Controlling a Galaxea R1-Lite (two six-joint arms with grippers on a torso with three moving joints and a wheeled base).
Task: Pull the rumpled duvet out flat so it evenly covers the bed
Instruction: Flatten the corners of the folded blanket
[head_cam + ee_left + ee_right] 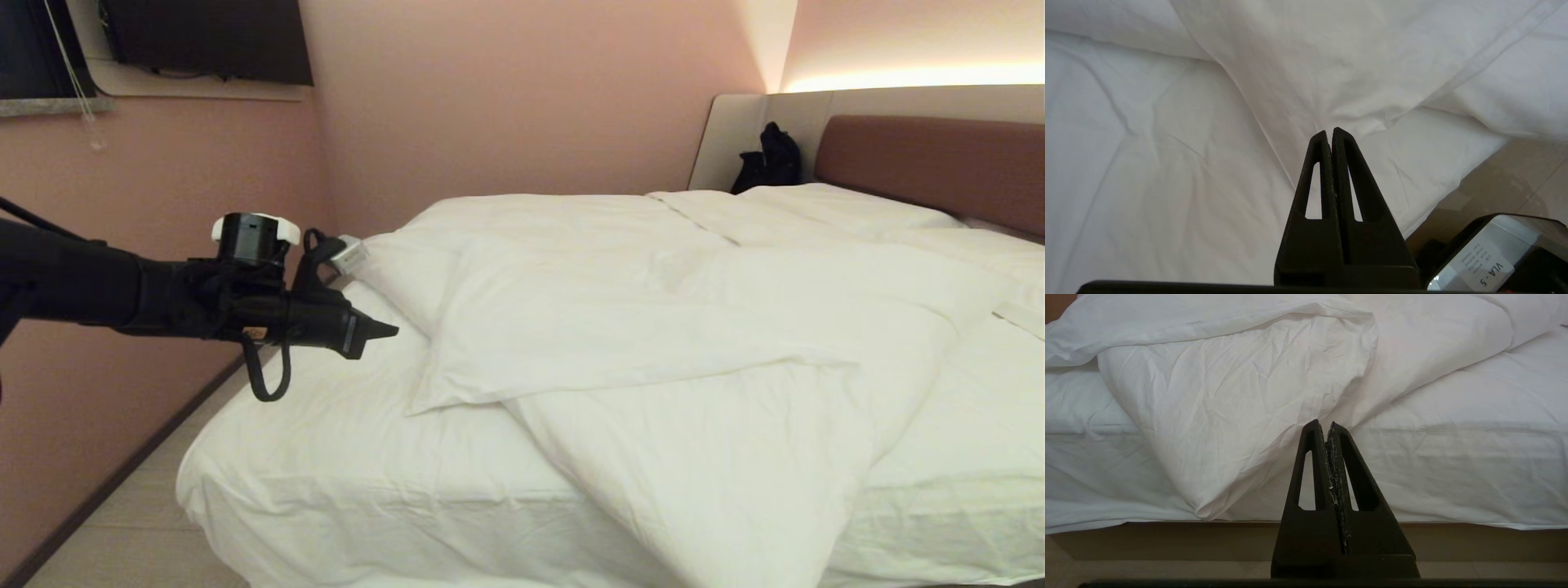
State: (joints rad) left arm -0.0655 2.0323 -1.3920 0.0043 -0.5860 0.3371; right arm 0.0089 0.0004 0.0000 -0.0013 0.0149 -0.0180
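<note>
Rumpled duvet [694, 392] on bed [326, 482] (pink walls [506, 90], tiled floor [139, 531])

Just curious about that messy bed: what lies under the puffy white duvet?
Beneath the puffy white duvet a thin white fitted sheet shows, covering the low bed. Whatever lies under the duvet's bulk is hidden.

A plain, unpatterned white is shown by the thick, puffy, creased white fabric duvet [653, 343], and the same white by the thin fitted sheet [326, 457] spread beneath it on the large low white-dressed bed [269, 523]. A reddish-brown upholstered headboard [939, 163] is seen at the far end of the bed, with a pale grey-beige panel [727, 139] beside it and a black bag [771, 159] against that panel. Dusty pink is worn by the wall [506, 98] behind the bed. Matt black is shown by the tapered plastic left gripper [384, 331], capped with a white disc [255, 229].
</note>
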